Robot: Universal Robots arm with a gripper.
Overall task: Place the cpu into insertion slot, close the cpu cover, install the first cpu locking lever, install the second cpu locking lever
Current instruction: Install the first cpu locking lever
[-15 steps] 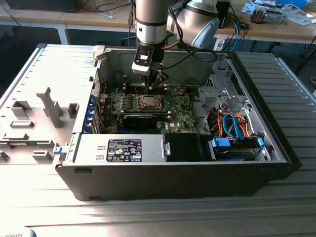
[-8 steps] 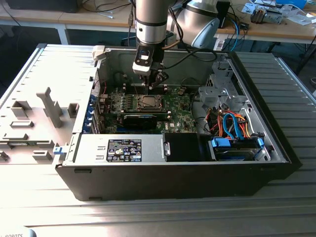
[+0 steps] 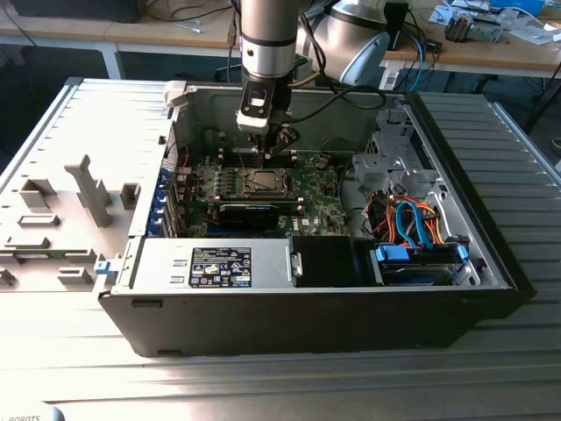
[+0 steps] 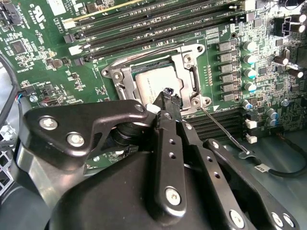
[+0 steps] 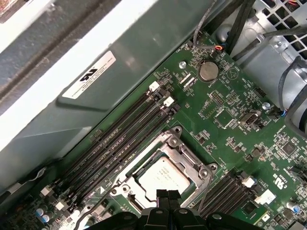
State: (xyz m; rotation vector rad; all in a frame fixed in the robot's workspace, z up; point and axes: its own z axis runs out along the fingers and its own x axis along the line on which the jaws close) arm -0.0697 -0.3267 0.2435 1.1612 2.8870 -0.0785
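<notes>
The cpu (image 4: 147,82) (image 5: 160,176) lies flat in the insertion slot on the green motherboard, its silver-grey top showing through the window of the cpu cover (image 4: 188,67) (image 5: 186,154). The cover lies down around the chip, hiding the slot's contact field. My gripper (image 3: 268,147) hangs just above the socket (image 3: 261,181), shut with nothing between its fingers. The black fingertips (image 5: 163,196) sit over the chip's edge, in both wrist views. A thin wire locking lever (image 4: 223,129) sticks out from one socket corner, away from the cover.
Long black memory slots (image 5: 120,139) run beside the socket. The open computer case (image 3: 491,263) surrounds the board, with cables and a drive bay (image 3: 416,259) at the exterior view's right. A grey fixture (image 3: 88,189) stands outside the case at the exterior view's left.
</notes>
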